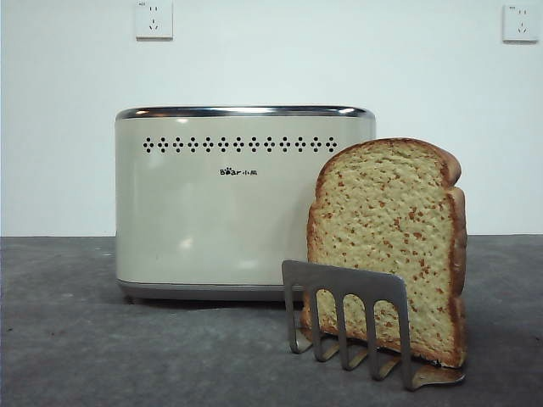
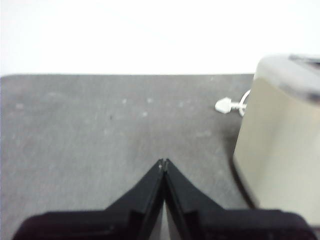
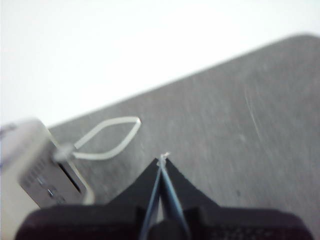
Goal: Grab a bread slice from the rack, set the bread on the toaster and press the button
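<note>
A bare test lab is showing: a plain white wall carrying two sockets at 11 and 2 o'clock, a grey tabletop lying below.

Front view. The toaster, cream-beige with a chrome top rim, a row of dot-cluster vents and a small logo, stands on the dark grey surface. Before its right end, nearer the camera, the rack holds the slice of bread upright behind its slotted steel plate. Two wall sockets sit high on the white wall. No pincer appears.
</note>
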`<state>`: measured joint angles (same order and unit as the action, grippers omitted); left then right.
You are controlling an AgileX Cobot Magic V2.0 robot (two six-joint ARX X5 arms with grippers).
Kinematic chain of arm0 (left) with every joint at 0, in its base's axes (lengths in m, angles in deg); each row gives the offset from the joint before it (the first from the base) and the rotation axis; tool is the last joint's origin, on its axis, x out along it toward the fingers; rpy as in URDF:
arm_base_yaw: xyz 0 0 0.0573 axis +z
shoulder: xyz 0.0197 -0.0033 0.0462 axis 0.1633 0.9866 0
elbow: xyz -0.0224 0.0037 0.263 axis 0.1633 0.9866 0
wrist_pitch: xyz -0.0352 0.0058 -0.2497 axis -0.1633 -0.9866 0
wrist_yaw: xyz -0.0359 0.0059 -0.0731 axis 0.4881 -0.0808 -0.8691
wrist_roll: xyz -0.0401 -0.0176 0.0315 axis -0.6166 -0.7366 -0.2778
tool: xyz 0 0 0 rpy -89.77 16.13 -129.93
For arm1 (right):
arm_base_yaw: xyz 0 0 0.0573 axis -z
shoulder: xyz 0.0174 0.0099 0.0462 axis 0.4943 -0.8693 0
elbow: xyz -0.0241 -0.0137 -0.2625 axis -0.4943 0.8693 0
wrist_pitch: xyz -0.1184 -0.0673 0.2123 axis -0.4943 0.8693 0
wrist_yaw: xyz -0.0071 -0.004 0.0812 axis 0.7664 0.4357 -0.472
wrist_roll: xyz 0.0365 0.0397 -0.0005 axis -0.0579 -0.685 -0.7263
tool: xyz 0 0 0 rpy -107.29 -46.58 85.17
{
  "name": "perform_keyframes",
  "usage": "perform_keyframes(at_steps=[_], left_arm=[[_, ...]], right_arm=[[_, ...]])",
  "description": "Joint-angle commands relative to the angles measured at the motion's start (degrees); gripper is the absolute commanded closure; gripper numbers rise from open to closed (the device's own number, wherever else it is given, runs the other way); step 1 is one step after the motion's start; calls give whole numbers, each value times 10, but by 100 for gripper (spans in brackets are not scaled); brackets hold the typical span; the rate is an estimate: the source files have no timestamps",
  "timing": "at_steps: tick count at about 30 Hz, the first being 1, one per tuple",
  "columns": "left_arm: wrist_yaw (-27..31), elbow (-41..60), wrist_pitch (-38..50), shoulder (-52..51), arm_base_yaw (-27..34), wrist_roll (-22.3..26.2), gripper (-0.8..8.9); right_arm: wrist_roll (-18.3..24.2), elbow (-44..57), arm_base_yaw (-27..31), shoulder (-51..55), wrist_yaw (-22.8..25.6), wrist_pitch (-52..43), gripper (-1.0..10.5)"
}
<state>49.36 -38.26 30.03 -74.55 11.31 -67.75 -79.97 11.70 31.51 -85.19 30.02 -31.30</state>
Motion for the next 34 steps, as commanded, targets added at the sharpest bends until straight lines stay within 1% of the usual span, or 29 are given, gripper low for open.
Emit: perform_keyframes(at_steps=[1, 4, 8, 10, 12, 15, 19, 22, 26, 31, 34], left_arm=[[-17, -29, 3, 28, -14, -2, 822], [-48, -53, 3, 64, -41, 0, 822], [-90, -86, 3, 108, -98, 0, 822], [-91, -104, 3, 129, -130, 1, 822], [-94, -125, 3, 153, -161, 18, 822], [-118, -159, 3, 191, -206, 59, 822], [-119, -215, -14, 243, -271, 115, 822], [-120, -266, -42, 291, -317, 167, 822], [-120, -340, -86, 360, -381, 257, 822], [-119, -436, -134, 447, -454, 347, 823], [-119, -488, -154, 494, -493, 379, 823]], right_arm=[[-6, -33, 0, -14, 0, 12, 954], [-6, -75, 0, -34, 0, 39, 954], [0, -137, 0, -68, -3, 85, 954], [1, -166, 0, -85, -6, 107, 954], [2, -193, 0, -101, -16, 126, 953], [7, -229, 0, -124, -37, 149, 953], [42, -271, 0, -151, -73, 188, 953], [66, -296, 0, -168, -93, 219, 953], [90, -316, 0, -186, -122, 247, 953], [107, -324, 0, -200, -162, 253, 953], [108, -325, 0, -205, -168, 258, 953]])
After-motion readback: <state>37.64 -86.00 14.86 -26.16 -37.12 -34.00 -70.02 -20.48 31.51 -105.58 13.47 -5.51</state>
